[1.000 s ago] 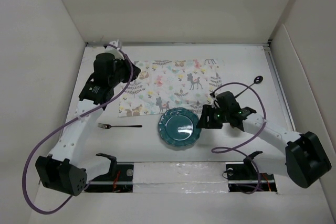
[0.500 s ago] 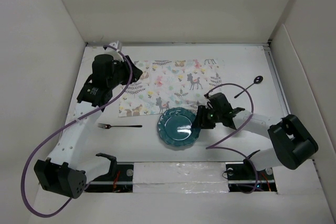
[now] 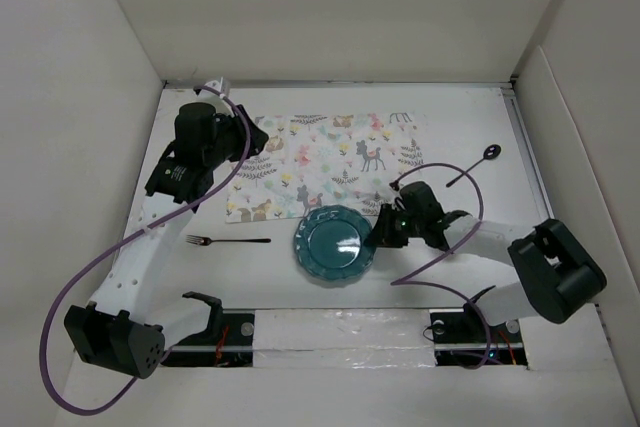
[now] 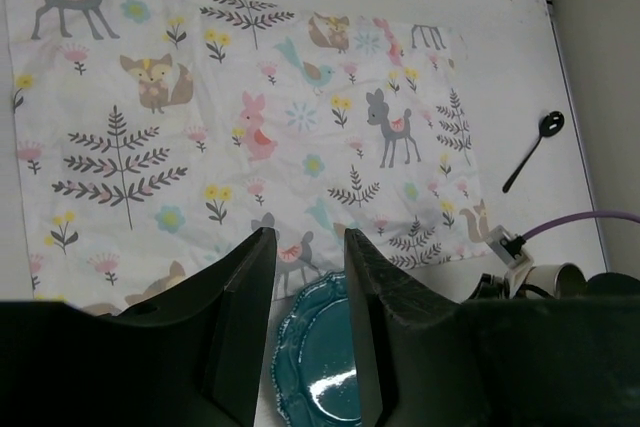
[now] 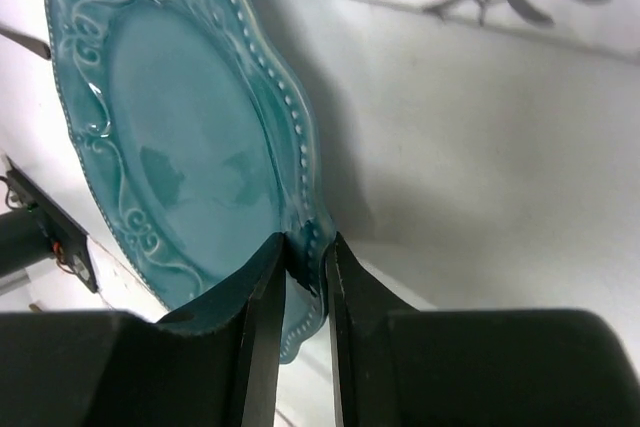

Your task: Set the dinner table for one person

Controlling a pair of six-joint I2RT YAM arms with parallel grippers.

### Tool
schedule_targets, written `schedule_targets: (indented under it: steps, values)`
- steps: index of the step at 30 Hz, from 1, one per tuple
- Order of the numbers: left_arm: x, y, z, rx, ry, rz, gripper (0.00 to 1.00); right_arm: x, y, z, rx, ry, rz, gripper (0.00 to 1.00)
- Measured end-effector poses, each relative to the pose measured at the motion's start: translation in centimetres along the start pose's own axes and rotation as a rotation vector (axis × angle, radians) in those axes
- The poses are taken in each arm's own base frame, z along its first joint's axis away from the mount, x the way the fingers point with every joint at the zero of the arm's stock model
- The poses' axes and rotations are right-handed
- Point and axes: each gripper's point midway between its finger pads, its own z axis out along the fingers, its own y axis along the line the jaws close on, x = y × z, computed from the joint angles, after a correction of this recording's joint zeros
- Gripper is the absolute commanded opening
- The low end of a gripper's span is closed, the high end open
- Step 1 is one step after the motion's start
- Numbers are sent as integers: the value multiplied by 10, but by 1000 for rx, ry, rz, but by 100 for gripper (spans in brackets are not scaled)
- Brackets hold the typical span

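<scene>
A teal plate (image 3: 338, 245) lies on the white dinner table (image 3: 470, 117), just in front of the patterned placemat (image 3: 330, 162). My right gripper (image 3: 382, 232) is shut on the plate's right rim. In the right wrist view the rim of the plate (image 5: 180, 127) sits pinched between the two fingers of the right gripper (image 5: 305, 247), and that edge is tilted up off the table. My left gripper (image 3: 262, 142) hovers over the placemat's left end. Its jaws are open and empty in the left wrist view (image 4: 306, 239), above the placemat (image 4: 200, 97) and the plate (image 4: 320, 377).
A dark fork (image 3: 228, 241) lies left of the plate, pointing left. A black spoon (image 3: 475, 167) lies right of the placemat, also seen as a spoon (image 4: 530, 152) in the left wrist view. White walls close in the table on three sides.
My right gripper moved in to the plate's right edge and shut on its rim, nudging the plate slightly left. The left gripper's jaws opened; its arm barely moved.
</scene>
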Motion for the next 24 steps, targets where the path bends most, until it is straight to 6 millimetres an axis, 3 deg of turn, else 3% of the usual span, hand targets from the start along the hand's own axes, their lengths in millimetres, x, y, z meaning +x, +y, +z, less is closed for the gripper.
schedule_targets:
  steps: [4, 9, 11, 16, 20, 24]
  values:
    - [0, 4, 0, -24, -4, -5, 31, 3, 8, -22, 4, -8, -19, 0]
    - [0, 9, 0, -49, -6, -11, 33, -13, 39, -59, -61, -58, -59, 0]
    - [-1, 10, -2, -61, -3, -8, 35, -33, 68, -78, -134, -95, -87, 0]
    - [-29, 6, -15, -93, -64, 36, 45, -74, 99, -90, -200, -112, -84, 0]
    - [-53, -3, -24, -80, -123, 67, 45, -126, 120, -80, -257, -136, -67, 0]
    - [-50, -4, -23, -69, -113, 71, 46, -181, 128, -58, -284, -182, -38, 0]
